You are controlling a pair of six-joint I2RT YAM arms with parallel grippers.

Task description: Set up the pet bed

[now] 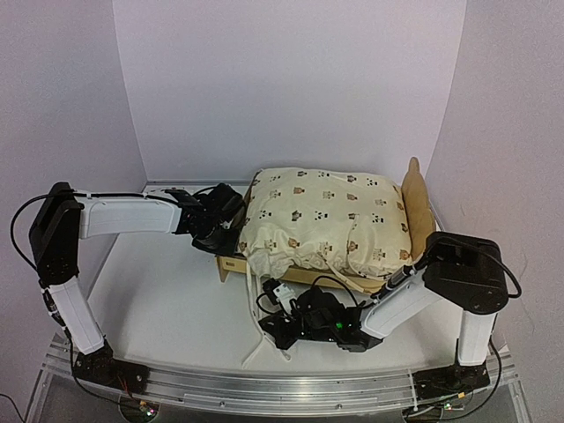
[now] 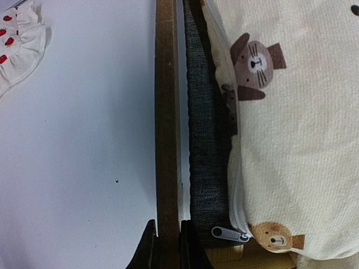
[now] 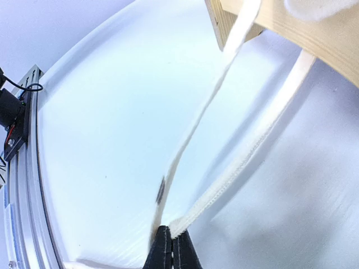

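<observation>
Now 1 pet bed [image 1: 416, 207] w/ 1 cushion [image 1: 326, 216], 1 pillow [image 2: 19, 39]

There is one wooden bed [image 1: 231, 264], one table [image 1: 159, 300], one cream animal-print cushion [image 1: 326, 216], one strawberry pillow [image 2: 19, 39] and one zip pull [image 2: 227, 233]. There are two white straps [image 3: 247, 157] and two robot arms, the left arm [image 1: 123, 214] and the right arm [image 1: 405, 304].

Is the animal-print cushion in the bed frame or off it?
In it: the cushion fills the pet bed, and the left wrist view shows it inboard of the wooden rail.
</observation>
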